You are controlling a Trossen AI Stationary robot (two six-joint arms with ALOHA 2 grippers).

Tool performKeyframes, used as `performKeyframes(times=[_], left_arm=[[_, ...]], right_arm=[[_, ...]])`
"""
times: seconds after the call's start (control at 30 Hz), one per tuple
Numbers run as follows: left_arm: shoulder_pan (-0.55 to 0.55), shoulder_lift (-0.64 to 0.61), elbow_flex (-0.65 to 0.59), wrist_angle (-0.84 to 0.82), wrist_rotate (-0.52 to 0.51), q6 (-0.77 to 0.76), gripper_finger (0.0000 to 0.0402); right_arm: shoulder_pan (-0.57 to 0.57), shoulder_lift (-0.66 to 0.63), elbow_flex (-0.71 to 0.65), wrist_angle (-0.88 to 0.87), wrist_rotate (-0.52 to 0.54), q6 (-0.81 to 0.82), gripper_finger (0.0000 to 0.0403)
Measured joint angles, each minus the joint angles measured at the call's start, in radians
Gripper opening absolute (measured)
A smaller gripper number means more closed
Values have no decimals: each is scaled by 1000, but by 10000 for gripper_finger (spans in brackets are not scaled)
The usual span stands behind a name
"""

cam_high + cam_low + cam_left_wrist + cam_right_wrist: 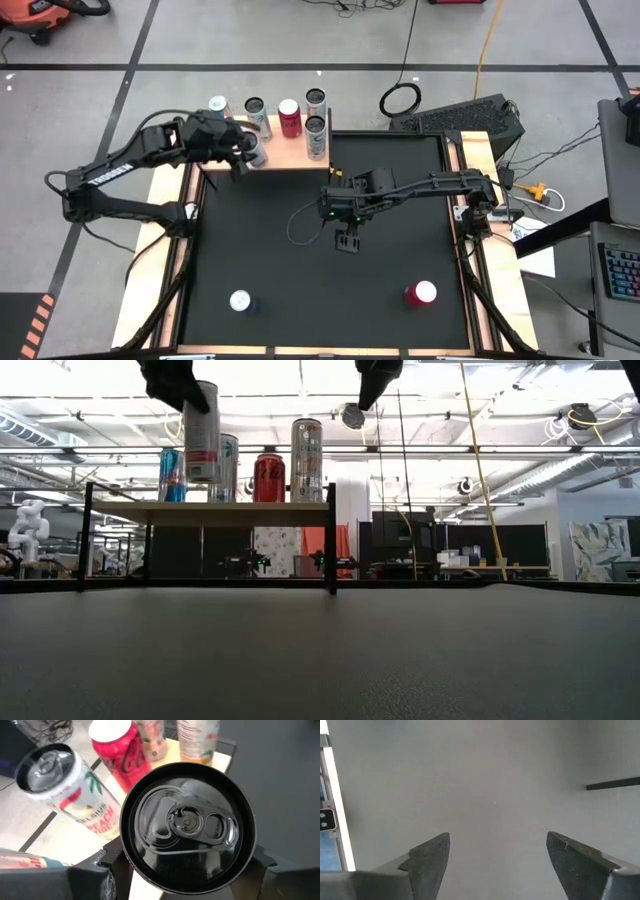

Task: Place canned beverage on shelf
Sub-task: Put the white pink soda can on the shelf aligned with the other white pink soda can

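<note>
My left gripper is clamped around a canned beverage, gripping it near its top; in my left wrist view the can's dark lid and pull tab fill the space between my fingers. From table height the can hangs above the board of the shelf, its base clear of the wood, over the shelf's left end. The shelf sits at the table's far edge, toward the far left corner. On it stand a blue can, a pale can with a palm print, a red can and a tall silver can.

My right gripper hangs over the middle of the black table, fingers spread wide apart with nothing between them.

Near the table's front edge stand two more cans: a silver-topped one toward the front left corner and a red one toward the front right.
</note>
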Motion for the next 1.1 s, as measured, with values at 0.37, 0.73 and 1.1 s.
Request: performKeyframes(times=[0.37,0.73,1.1], left_arm=[[119,79,11,-3,82,24,237],[211,83,11,7,154,43,238],[269,101,11,17,242,111,238]], right_arm=[[0,0,0,7,0,1,315],[0,0,0,26,0,1,315],[0,0,0,35,0,1,315]])
